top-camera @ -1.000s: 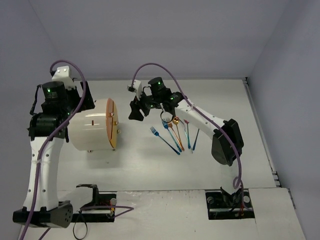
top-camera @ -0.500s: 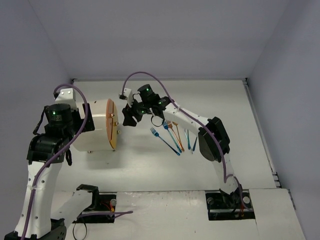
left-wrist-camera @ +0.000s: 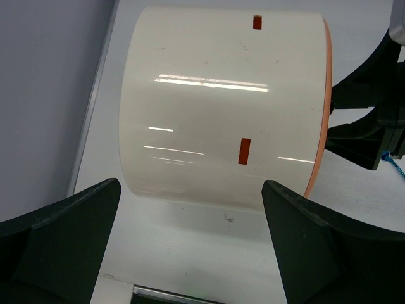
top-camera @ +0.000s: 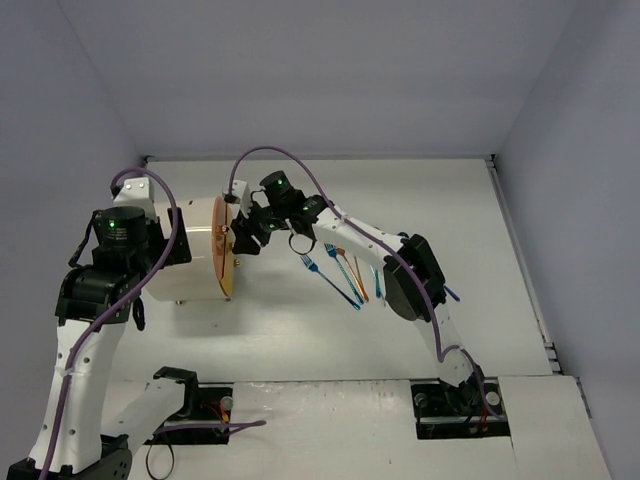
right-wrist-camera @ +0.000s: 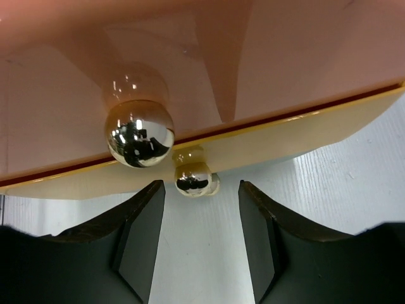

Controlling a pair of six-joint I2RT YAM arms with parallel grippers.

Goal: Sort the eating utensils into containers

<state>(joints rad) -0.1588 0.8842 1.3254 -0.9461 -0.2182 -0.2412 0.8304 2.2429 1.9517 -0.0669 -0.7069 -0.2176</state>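
White table (top-camera: 300, 340): right jaws flank brass knob (right-wrist-camera: 193, 179), gaps both sides.

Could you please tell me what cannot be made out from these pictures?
- Inside the cabinet: every view, hidden behind its closed orange front.
- How many utensils: top view, the right arm covers some.
- Rest of the front: right wrist view, cut off by the edges past two knobs.

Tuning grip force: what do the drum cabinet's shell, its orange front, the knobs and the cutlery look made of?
Shell: cream glossy plastic, probably; it shows sharp light streaks.
Orange front: smooth semi-gloss, plastic or lacquered; it gives soft reflections.
Knobs: polished brass-like metal; they mirror the room.
Cutlery: thin coloured metal, likely; too small here to confirm.
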